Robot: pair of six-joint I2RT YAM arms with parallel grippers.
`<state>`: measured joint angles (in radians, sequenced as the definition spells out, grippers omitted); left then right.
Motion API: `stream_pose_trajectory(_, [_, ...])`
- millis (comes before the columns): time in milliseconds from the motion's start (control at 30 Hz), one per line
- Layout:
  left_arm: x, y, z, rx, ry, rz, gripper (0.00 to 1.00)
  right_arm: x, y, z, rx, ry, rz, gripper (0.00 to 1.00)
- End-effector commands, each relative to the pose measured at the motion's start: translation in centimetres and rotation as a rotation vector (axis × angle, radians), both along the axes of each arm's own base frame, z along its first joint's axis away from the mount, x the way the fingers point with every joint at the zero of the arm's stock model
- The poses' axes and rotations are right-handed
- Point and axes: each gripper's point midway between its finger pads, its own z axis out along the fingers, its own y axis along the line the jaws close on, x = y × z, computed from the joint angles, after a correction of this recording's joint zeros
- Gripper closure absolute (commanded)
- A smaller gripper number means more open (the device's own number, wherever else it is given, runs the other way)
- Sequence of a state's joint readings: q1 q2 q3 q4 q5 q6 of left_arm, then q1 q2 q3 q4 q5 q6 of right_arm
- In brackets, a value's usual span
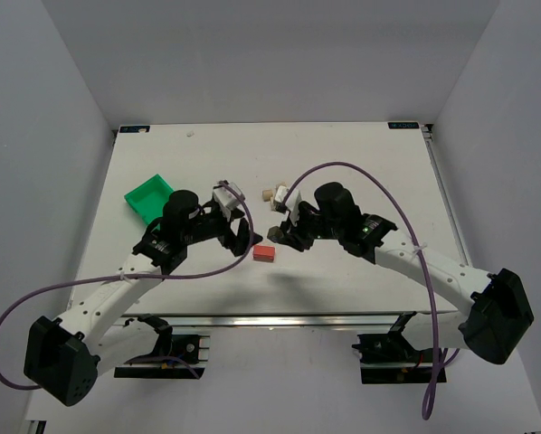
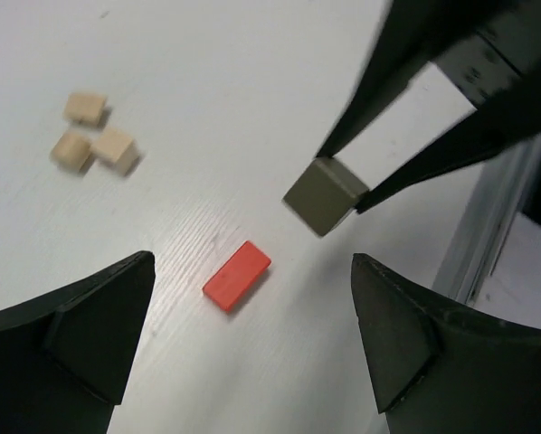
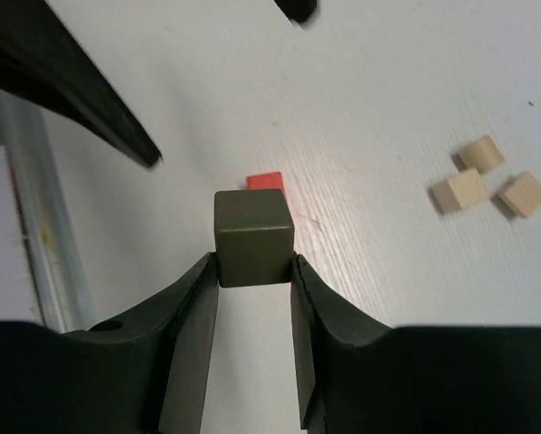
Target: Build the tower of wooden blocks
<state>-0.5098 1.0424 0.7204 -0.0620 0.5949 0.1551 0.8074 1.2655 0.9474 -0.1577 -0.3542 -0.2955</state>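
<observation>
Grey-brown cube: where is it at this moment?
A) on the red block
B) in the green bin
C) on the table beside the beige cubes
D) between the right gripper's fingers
D: the right wrist view shows the grey-brown cube clamped between the fingers of the right gripper, apart from the red block.

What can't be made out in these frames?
Right wrist: the red block is mostly hidden behind the grey-brown cube in the right gripper.
Top view: the beige cubes are too small to count.
Left wrist: one of the beige cubes is blurred.
Any view: the cube's height above the table cannot be told.
</observation>
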Motion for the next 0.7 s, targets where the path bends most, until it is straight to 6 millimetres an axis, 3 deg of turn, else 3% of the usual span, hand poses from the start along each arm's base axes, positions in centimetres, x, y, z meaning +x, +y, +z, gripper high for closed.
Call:
stream_pose_trajectory(0, [1.8,3.1,0.1,-0.092,0.247,0.397,0.02,2.9,-1.5,-0.6,-0.099,-0.083,-0.101,1.00])
stream_pose_trajectory(33, [2.4,4.5,-0.7,-0.077,0.275,0.521,0.02,3.3,-1.6,-1.0,-0.126,-0.085,-0.107,1.00])
stream_pose_trajectory(133, [2.5,5.9,-1.4,-0.180,0.429,0.693,0.02,3.7,-1.5,-2.8,-0.229,-0.074,-0.064,1.00])
stream_pose_trajectory(367, [4.6,10.6,-3.4,-0.126,0.461,1.053,0.02,5.2,0.3,-3.9,-0.333,-0.077,-0.003,1.00])
stream_pose_trajectory(433, [4.7,10.8,-3.8,-0.106,0.458,1.065,0.02,5.7,0.6,-5.6,-0.392,-0.053,-0.009,1.00])
stream_pose_trajectory(667, [5.1,12.1,-4.0,-0.084,0.424,1.126,0.02,5.4,1.7,-7.8,-0.462,-0.022,0.036,1.00])
